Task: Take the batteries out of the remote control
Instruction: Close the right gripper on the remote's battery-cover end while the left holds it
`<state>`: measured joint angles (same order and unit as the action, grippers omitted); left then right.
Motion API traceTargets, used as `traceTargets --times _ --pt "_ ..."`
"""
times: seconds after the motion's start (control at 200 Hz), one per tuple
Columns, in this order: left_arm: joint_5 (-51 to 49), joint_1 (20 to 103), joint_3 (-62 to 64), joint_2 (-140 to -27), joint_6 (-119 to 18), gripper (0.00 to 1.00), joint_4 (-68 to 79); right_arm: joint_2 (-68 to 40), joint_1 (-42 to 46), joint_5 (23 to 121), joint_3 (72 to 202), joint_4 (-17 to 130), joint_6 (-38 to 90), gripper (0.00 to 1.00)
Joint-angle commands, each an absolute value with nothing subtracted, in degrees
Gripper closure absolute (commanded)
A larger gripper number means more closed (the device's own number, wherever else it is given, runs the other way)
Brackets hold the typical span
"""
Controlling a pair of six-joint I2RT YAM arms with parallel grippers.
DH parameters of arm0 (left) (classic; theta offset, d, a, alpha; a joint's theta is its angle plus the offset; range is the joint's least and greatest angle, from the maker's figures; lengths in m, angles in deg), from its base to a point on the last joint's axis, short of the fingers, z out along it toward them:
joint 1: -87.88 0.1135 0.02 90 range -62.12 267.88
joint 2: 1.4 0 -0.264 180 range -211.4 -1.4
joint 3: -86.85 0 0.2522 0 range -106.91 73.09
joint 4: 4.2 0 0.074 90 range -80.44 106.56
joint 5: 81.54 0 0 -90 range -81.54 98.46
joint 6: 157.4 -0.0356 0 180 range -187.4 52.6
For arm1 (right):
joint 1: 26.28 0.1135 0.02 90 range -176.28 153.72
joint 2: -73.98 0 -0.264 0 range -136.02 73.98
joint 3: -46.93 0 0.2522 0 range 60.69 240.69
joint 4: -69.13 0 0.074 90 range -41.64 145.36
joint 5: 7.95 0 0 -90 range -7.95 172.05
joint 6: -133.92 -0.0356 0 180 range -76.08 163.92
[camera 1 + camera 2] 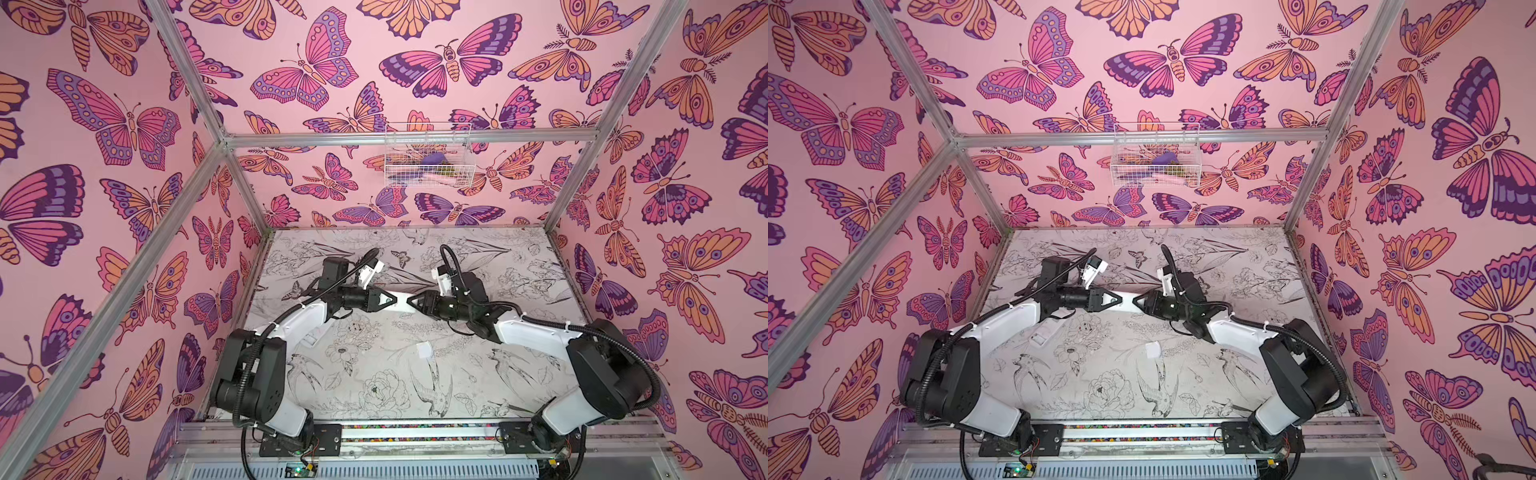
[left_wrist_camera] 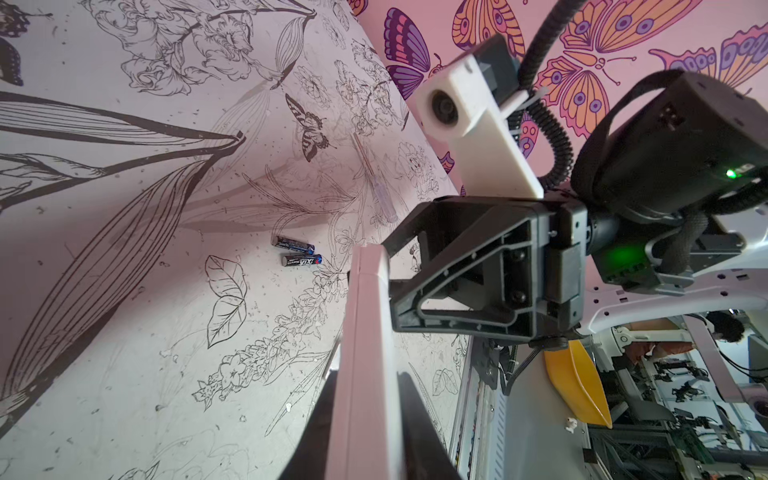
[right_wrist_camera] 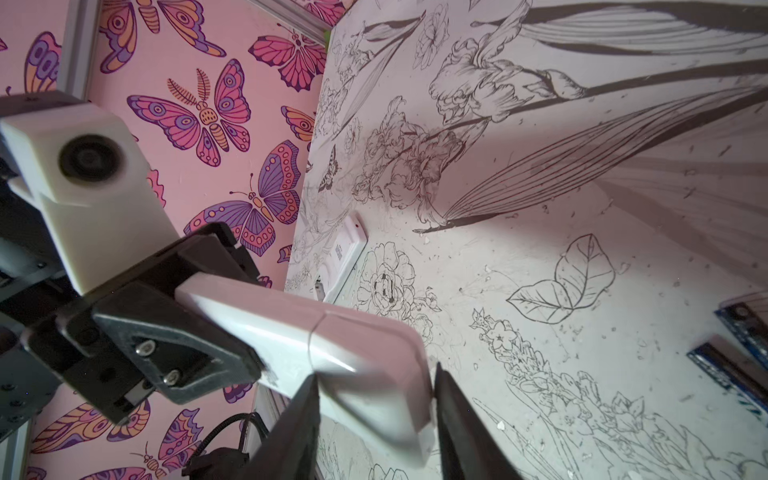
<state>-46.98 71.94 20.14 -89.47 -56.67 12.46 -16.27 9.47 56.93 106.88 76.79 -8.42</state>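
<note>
Right wrist view: our left gripper (image 3: 232, 303) and right gripper (image 3: 374, 374) clamp the white remote (image 3: 282, 320); we should pull its ends apart straight

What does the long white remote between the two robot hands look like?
The long white plastic remote control is a slim, smooth bar with rounded corners. It hangs above the flower-printed table, roughly level, pinched at one end by the left gripper and at the other by the right gripper. A thin seam crosses its face in the right wrist view. No buttons show.
</note>
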Motion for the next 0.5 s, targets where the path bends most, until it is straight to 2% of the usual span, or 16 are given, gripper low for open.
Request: traceTargets --times 0.0,0.215,0.321,0.371,0.496 --pt "-48.4 72.0 20.5 -88.1 -56.4 1.0 10.7 -16.5 9.7 56.7 107.1 75.6 -8.4 0.65" --pt "-48.4 72.0 20.5 -88.2 -56.1 1.0 10.7 -14.3 9.6 59.5 107.1 71.7 -5.9 0.8" --pt "-48.3 72.1 20.6 -88.2 -56.3 1.0 10.7 -14.2 9.6 58.7 106.8 73.0 -6.1 0.81" --pt "-48.8 72.2 20.6 -88.1 -56.1 1.0 10.7 -14.3 9.6 58.1 107.0 73.3 -6.2 0.77" --pt "-51.8 72.2 20.9 -88.0 -55.4 1.0 9.6 -15.7 9.8 57.0 108.4 73.0 -6.2 0.53"
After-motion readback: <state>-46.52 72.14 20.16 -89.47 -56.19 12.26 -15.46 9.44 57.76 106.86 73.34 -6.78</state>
